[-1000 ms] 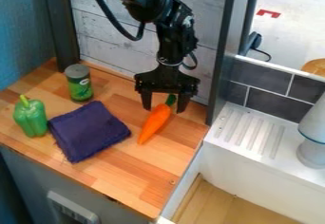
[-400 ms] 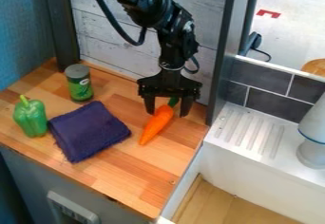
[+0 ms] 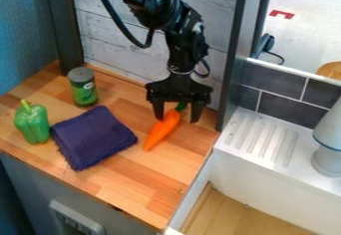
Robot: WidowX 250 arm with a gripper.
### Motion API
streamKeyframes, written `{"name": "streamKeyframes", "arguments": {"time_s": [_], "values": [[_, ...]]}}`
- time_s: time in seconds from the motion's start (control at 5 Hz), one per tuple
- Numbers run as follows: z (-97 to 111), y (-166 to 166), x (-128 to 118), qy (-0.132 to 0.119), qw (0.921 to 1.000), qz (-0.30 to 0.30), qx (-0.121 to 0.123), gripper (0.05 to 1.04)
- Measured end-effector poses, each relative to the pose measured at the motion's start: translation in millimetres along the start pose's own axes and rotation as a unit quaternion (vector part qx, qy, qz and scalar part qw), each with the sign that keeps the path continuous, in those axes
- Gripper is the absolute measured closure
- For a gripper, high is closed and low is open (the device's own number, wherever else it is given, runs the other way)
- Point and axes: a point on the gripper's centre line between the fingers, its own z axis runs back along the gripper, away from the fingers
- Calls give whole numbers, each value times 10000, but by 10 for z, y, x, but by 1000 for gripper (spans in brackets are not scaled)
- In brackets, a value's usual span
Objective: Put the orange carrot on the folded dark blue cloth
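The black two-finger gripper [image 3: 177,119] hangs over the wooden bench [image 3: 143,179], near its far right corner. Its jaws are spread, one to either side of the stem end of the tapered orange toy carrot [image 3: 162,130]; contact cannot be confirmed. The carrot lies obliquely, green stem toward the far edge, tip toward the near edge. Left of it lies the folded dark purple cloth [image 3: 93,137]. The ribbed green toy pepper [image 3: 32,123] stands by the left edge.

Handling: the carrot is probably light, firm and smooth, liable to roll. Grip the thick shoulder crosswise; the taper may slip.
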Motion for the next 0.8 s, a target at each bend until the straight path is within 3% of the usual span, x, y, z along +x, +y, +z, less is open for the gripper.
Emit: {"name": "streamKeyframes", "arguments": {"time_s": [0.4,0.6,0.8], "values": [[-146,-28,-8,163,9999,-40,-20,83],[-203,-18,-1,200,9998,10,63,131],[-219,-14,7,178,9997,135,44,388]]}}
